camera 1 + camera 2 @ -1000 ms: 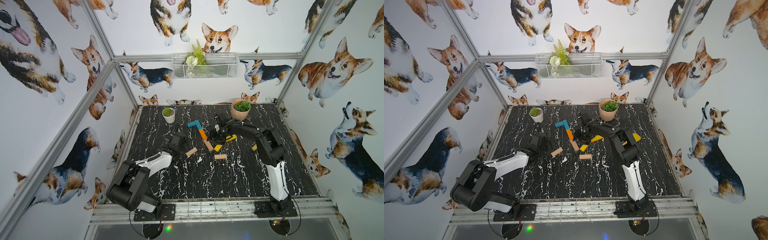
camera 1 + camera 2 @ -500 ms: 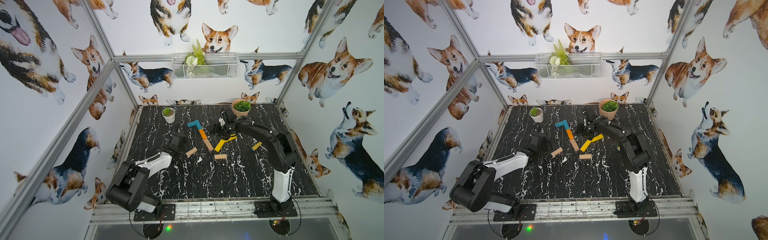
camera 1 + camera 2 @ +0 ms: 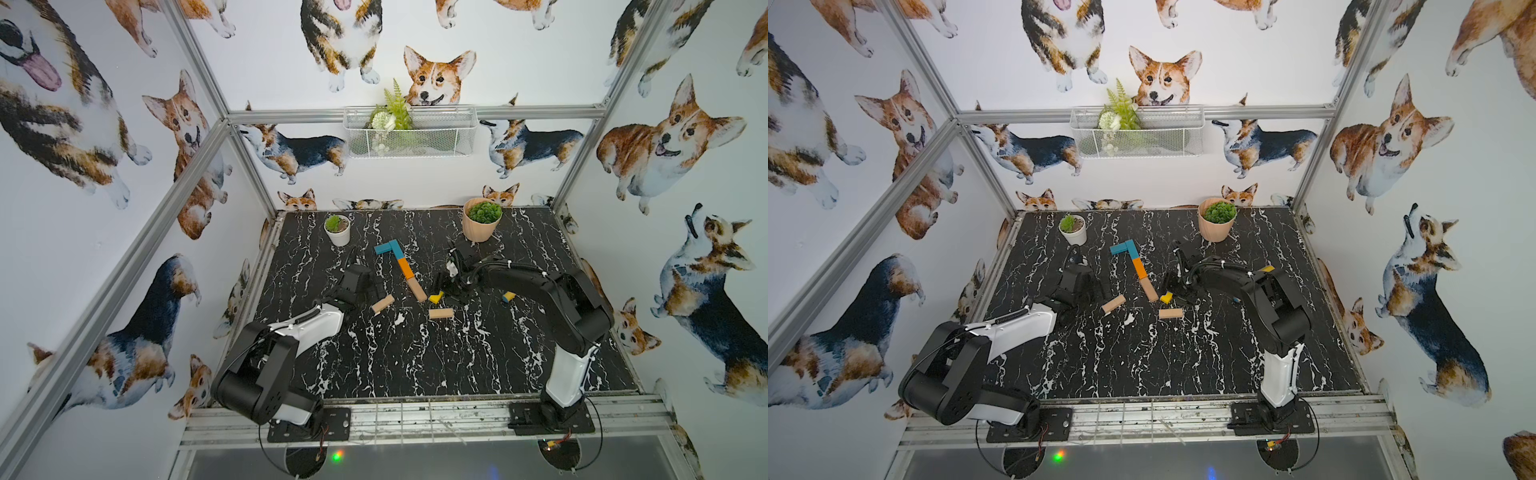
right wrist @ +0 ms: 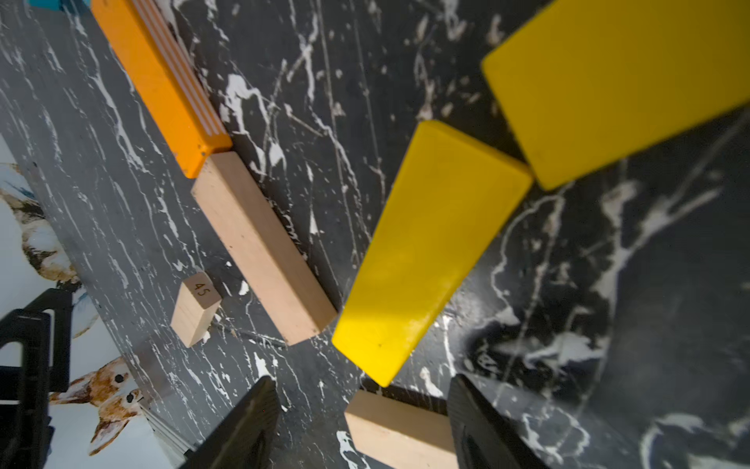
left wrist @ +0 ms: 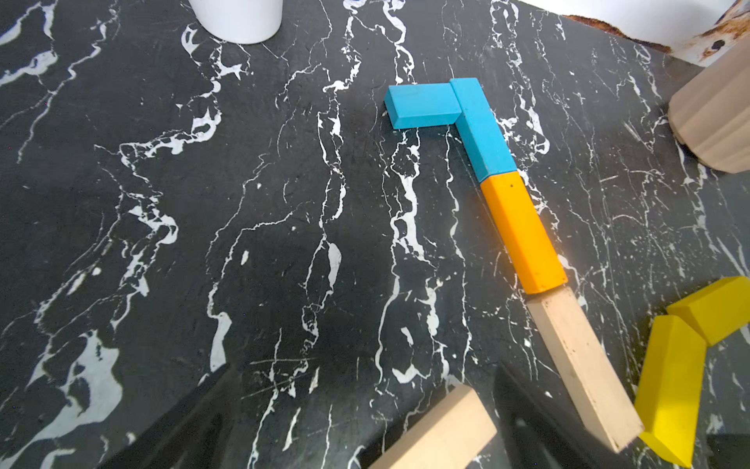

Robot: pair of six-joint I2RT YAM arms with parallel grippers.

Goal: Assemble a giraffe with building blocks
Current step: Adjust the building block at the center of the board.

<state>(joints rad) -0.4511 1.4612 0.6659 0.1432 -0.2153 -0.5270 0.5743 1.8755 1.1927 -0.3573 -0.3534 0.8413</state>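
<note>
Lying just ahead of right claw are two yellow blocks.

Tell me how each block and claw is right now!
giraffe neck: four blocks joined, flat
yellow blocks: touching at an angle, beside neck
loose tan blocks: flat, apart
left claw: open, empty
right claw: open, empty
potted plants: upright

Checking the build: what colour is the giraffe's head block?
Head block: teal-blue, clearest in left wrist view.
</note>
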